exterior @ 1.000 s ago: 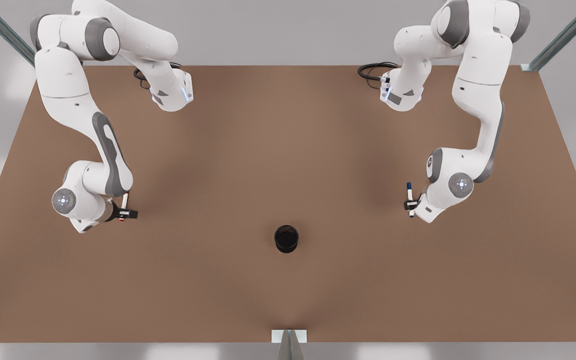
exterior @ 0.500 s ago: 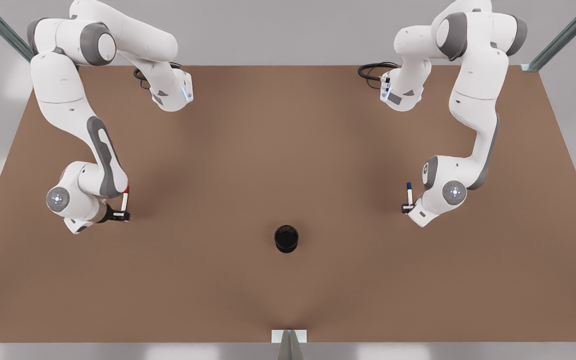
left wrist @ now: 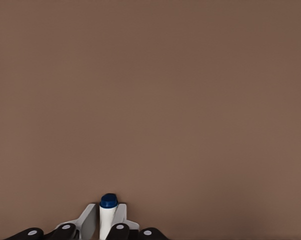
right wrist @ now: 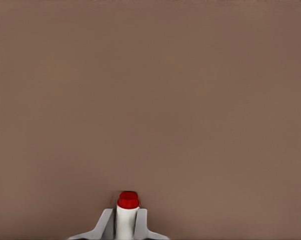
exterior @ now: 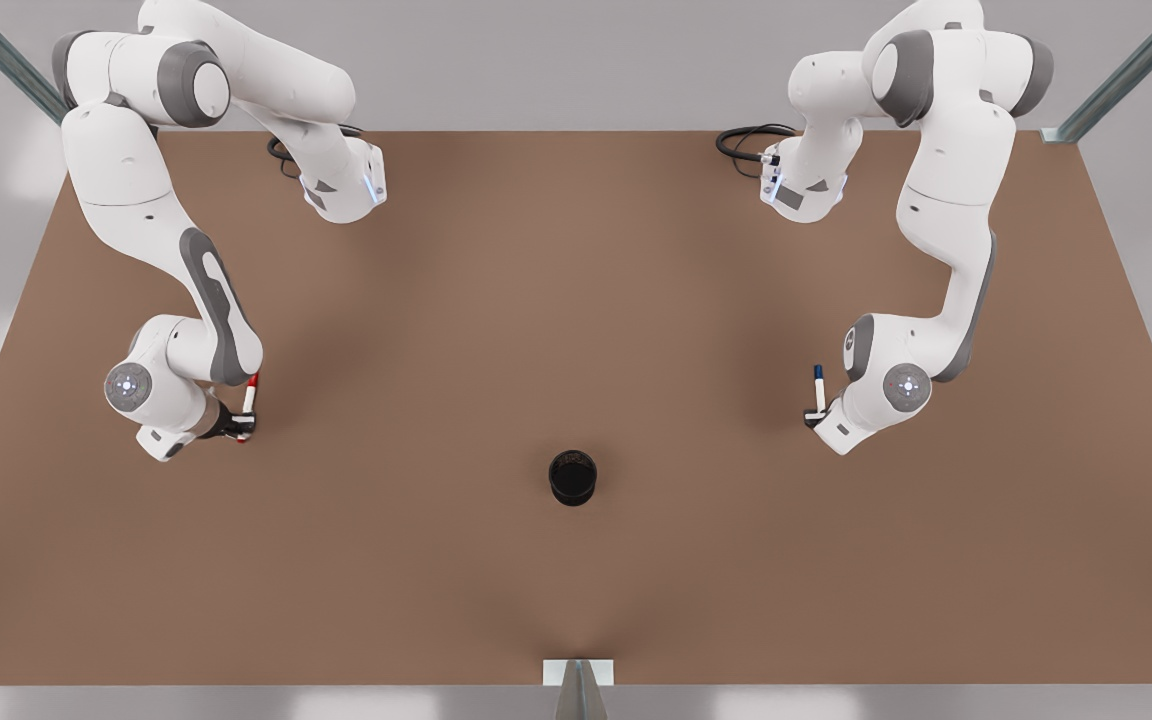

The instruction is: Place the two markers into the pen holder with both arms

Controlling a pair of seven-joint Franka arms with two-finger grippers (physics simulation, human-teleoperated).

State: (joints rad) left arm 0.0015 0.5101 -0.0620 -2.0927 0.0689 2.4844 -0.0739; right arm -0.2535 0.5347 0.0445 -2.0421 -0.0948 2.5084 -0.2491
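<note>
The blue-capped marker is not yet gripped by my left gripper, on the arm at the front view's right. In the left wrist view its blue end pokes out between the fingers. The red-capped marker is not yet gripped by my right gripper, on the arm at the front view's left, and its red end shows between the fingers in the right wrist view. The black pen holder stands upright between the arms, nearer the table's front edge, well apart from both grippers.
The brown table stretches wide around the holder. Both arm bases with black cables stand at the far edge. A metal bracket sits at the middle of the front edge.
Both wrists have turned and shifted a little while the markers stayed in place. The right gripper drew slightly towards the front view's left. The pen holder has not moved.
</note>
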